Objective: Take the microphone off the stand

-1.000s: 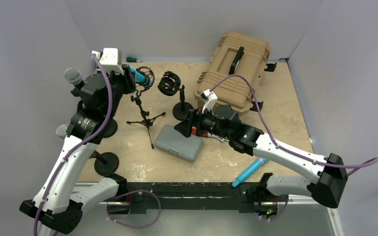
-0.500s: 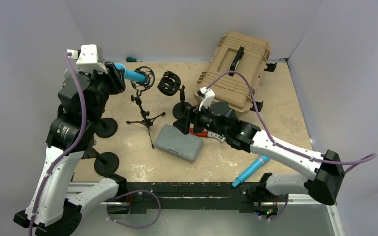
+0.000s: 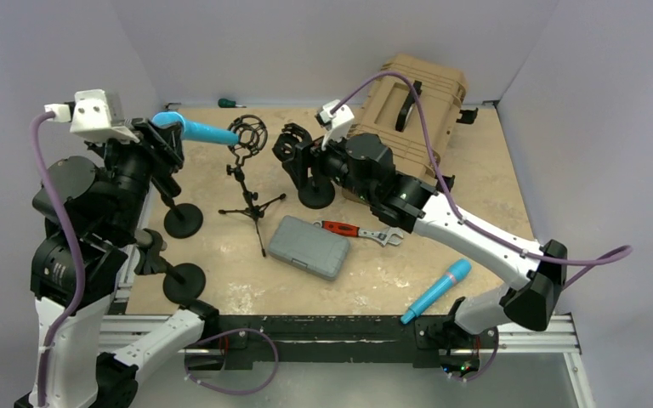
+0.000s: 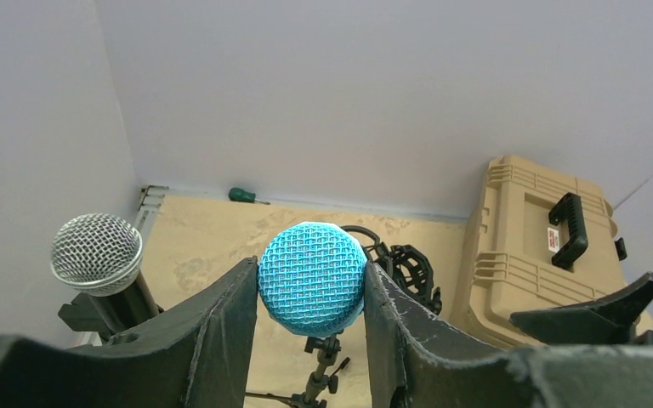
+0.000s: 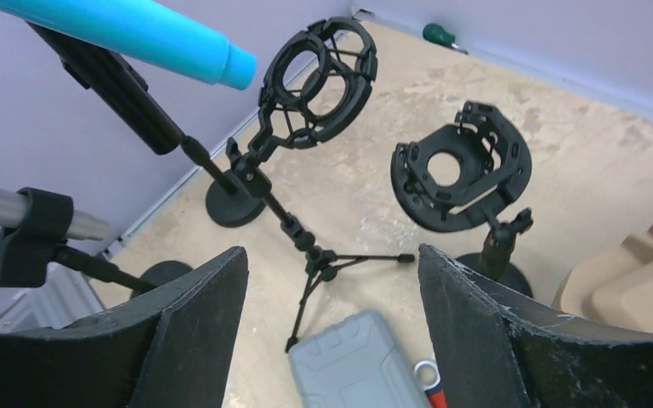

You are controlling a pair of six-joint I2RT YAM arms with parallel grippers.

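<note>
Left wrist: blue microphone [image 4: 312, 278] tight in left pincer [image 4: 310, 272], just clear of stand [image 3: 247, 170]; right pincer [image 5: 332, 252] spread.

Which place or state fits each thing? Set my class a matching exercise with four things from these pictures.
Things:
1. wrench
2. screwdriver
3. silver microphone
4. left fingers

Places or states:
a. on a stand
b. gripping a blue microphone
c. by the back wall
d. beside the grey box

Pairs: 1-d, 2-c, 3-a, 4-b
</note>
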